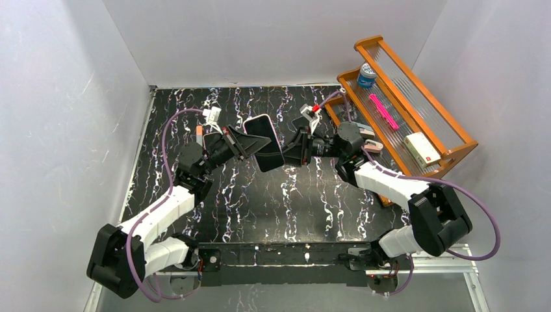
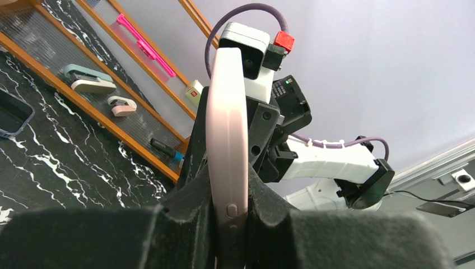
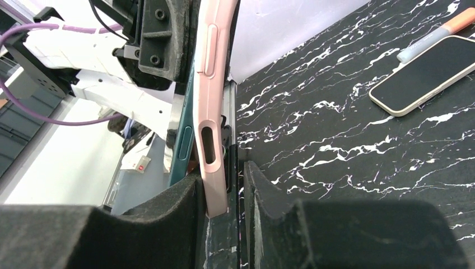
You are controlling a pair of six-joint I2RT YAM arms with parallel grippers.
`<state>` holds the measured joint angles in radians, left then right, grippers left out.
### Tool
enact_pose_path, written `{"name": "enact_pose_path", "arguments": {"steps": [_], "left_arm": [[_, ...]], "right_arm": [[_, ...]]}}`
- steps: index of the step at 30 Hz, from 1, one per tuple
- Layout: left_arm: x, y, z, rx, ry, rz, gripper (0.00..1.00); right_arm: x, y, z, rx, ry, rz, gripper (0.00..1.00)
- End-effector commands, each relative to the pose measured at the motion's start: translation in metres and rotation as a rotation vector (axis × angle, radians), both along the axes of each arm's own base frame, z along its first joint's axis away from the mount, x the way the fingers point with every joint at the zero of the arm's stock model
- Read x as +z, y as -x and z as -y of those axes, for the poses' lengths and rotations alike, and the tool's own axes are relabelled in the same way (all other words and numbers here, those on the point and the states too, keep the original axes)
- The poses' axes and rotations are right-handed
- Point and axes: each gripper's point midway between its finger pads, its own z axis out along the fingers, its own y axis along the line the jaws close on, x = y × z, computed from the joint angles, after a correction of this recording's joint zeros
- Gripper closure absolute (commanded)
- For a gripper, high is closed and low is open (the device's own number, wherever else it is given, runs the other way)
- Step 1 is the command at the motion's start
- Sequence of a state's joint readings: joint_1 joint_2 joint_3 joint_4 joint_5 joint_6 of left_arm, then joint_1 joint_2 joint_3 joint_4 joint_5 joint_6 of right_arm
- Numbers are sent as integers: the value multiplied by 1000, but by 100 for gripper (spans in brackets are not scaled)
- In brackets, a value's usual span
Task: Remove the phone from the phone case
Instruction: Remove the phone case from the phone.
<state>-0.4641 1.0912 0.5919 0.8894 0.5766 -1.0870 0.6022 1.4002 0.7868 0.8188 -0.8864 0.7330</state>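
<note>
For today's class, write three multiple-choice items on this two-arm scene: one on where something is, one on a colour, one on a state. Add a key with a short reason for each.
1. Where does the wooden rack stand?
A. on the robot's right side
B. on its left side
C. between the arm bases

2. What colour is the phone case held up in the air?
A. blue
B. yellow
C. pink

3. How do the jaws of the left gripper stand?
A. wide open and empty
B. shut on the case
C. out of view

Key: 1 A, the top view shows it at the right edge; 2 C, both wrist views show pink; 3 B, the case is clamped between them.
</note>
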Motion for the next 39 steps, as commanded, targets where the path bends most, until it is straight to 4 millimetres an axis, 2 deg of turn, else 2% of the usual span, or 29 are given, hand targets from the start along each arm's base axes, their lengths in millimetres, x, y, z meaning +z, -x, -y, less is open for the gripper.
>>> {"name": "enact_pose_path", "arguments": {"steps": [1, 8, 13, 19, 23, 25, 27, 33, 39], "left_arm": [[-39, 20, 12, -105, -52, -126, 100], [-27, 18, 15, -119, -12, -124, 100], [-27, 13, 18, -117, -1, -158, 100], [-35, 2, 17, -83, -2, -192, 75], [-47, -10, 10, -37, -4, -237, 54], [-55, -17, 2, -4, -8, -259, 40], [-62, -24, -8, 34, -13, -285, 32], [-70, -34, -27, 101, -89, -280, 23], [-91, -42, -53, 216, -488, -146, 21]], "right_arm": [[91, -9, 9, -122, -253, 222, 62], [85, -9, 3, -69, -249, 167, 65], [82, -10, 0, -47, -257, 137, 72], [69, -20, -6, -54, -209, 59, 98], [53, -30, -8, -107, -165, -40, 99], [46, -34, -7, -132, -146, -81, 99], [38, -37, -5, -168, -129, -121, 99], [2, -51, -4, -261, -22, -285, 99], [-25, -56, -5, -293, 51, -413, 99]]}}
